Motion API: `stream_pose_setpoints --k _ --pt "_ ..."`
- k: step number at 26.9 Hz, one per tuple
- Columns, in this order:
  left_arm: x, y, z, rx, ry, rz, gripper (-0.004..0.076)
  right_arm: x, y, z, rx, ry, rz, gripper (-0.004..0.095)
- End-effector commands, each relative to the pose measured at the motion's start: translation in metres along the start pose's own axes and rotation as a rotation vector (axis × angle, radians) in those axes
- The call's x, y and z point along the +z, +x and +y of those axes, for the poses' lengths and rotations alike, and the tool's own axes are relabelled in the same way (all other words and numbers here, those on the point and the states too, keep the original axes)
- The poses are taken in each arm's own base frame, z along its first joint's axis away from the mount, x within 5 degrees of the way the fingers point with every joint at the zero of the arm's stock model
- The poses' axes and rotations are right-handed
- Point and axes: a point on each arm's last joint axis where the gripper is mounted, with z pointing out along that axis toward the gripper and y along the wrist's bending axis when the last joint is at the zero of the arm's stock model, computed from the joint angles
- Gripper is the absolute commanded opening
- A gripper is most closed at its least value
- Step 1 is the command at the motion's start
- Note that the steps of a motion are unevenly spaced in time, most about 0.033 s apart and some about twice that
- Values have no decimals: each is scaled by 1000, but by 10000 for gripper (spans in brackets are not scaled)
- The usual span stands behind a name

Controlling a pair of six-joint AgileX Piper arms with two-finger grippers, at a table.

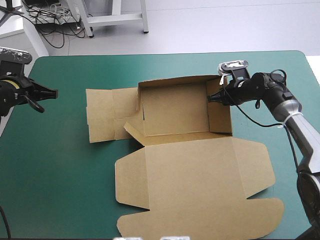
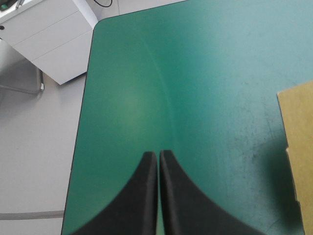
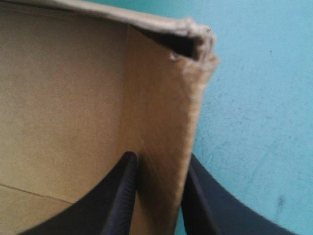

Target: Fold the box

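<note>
Open around the box's raised right wall, the right gripper (image 3: 159,159) is reaching in close to the box's far right corner. Its 2 black fingers (image 3: 117,196) are straddling that wall, 1 on the inner face and 1 on the outer, partly open with the board loosely between them. The box is sitting in the middle of the teal-green cover (image 1: 60,175), with its far and right walls standing, its lid (image 1: 200,185) lying flat toward the near edge and its flaps (image 1: 102,115) spreading flat to the left. The left gripper (image 2: 159,155) is hovering over bare cover near the left edge, fingers pressed together and holding nothing, well apart from the box.
</note>
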Motion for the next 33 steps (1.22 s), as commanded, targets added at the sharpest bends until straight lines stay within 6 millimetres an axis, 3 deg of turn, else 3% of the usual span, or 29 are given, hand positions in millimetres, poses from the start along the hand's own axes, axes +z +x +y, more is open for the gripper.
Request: stream_pose_setpoints --k 1,4,5,8,13,17,22,28,33 --pt "-6 -6 2 0 -10 -71 1 -22 -21 2 -48 28 -138 342" --pt "3 -5 1 0 -3 -34 1 -46 -44 4 -46 41 -218 378" --pt "5 -5 0 1 -2 -29 1 -64 -58 4 -35 57 -254 410" --pt "7 -5 0 2 -4 -34 1 -93 -71 1 -57 140 -261 478" --pt "13 -5 0 4 -2 -22 1 -122 -77 0 -23 198 -228 487" --pt "23 -5 -1 6 3 3 1 -125 -73 1 -11 193 -167 487" --pt "42 0 9 -87 26 53 1 -106 -71 -1 1 171 -113 486" --pt "44 11 31 -233 123 105 1 -51 -69 -3 25 94 -3 485" --pt "42 18 36 -249 148 159 1 -7 -63 -10 21 90 94 485"
